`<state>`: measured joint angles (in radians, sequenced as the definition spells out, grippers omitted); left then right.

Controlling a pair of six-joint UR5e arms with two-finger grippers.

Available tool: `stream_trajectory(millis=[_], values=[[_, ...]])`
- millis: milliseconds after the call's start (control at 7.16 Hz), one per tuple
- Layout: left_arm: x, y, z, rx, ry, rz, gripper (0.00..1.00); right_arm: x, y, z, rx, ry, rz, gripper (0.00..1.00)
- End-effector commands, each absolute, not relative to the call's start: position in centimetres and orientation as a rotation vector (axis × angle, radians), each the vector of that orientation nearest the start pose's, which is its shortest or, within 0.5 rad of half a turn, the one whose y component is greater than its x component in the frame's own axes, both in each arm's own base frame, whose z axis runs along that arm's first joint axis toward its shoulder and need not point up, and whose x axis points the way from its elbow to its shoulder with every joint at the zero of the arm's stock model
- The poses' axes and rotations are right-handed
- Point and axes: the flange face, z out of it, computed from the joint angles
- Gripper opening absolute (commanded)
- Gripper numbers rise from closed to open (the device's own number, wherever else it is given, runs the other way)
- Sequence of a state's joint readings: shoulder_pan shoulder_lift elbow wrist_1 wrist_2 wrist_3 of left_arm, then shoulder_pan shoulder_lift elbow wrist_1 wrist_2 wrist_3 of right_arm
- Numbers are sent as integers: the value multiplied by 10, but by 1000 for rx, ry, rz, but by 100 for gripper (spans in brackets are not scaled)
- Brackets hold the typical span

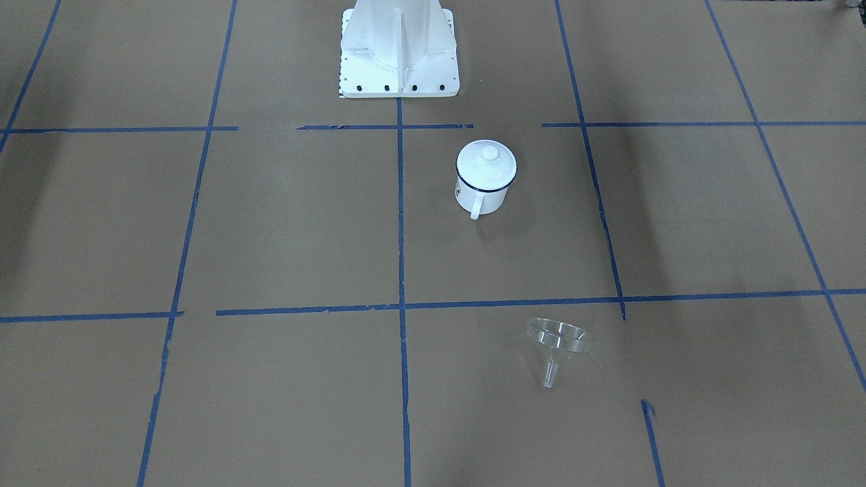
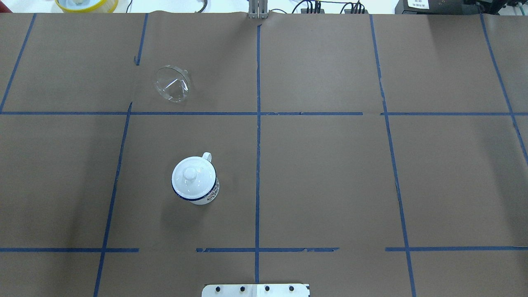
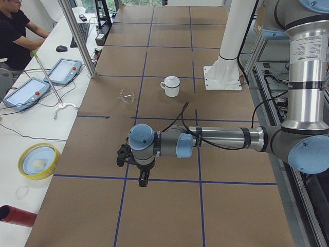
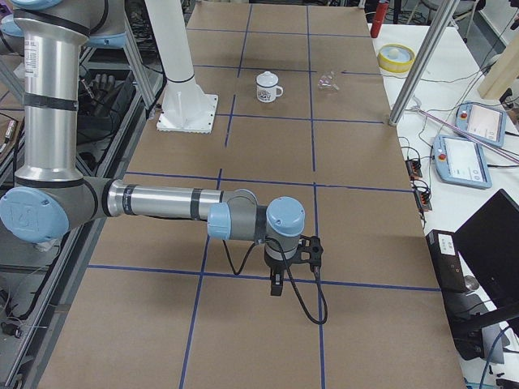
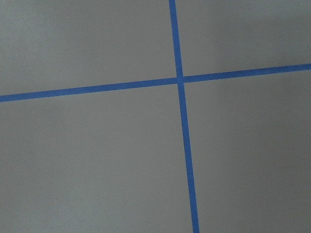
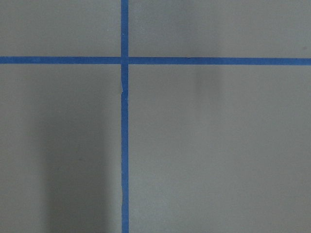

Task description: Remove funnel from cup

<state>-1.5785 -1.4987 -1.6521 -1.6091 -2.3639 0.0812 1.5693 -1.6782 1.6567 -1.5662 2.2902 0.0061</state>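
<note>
The clear funnel [image 1: 558, 341] lies on its side on the brown table, apart from the cup, spout toward the operators' side; it also shows in the overhead view [image 2: 172, 83]. The white cup [image 1: 482, 195] with its dark blue rim stands upright, a white knobbed lid [image 1: 486, 164] on top, handle facing away from the robot [image 2: 206, 156]. My left gripper [image 3: 141, 180] and right gripper [image 4: 276, 288] hang far out at the table's ends, well away from both. They show only in the side views, so I cannot tell whether they are open. The wrist views show only paper and blue tape.
The foot of a white post stands behind the cup. A yellow bowl [image 3: 38, 160], a red cylinder [image 3: 15, 216], control tablets [image 3: 61, 71] and a metal pole [image 3: 77, 36] sit along the operators' side, where a person [image 3: 15, 31] is seated.
</note>
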Motion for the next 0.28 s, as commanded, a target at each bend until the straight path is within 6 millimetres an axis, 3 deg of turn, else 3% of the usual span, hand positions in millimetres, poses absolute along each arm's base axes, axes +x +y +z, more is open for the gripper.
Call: stream_trajectory(millis=[0, 140], values=[[-66, -464, 647, 82, 792, 89, 100, 67, -445, 670, -19, -719, 10, 100], [-66, -464, 647, 82, 792, 89, 100, 67, -445, 670, -19, -719, 10, 100]])
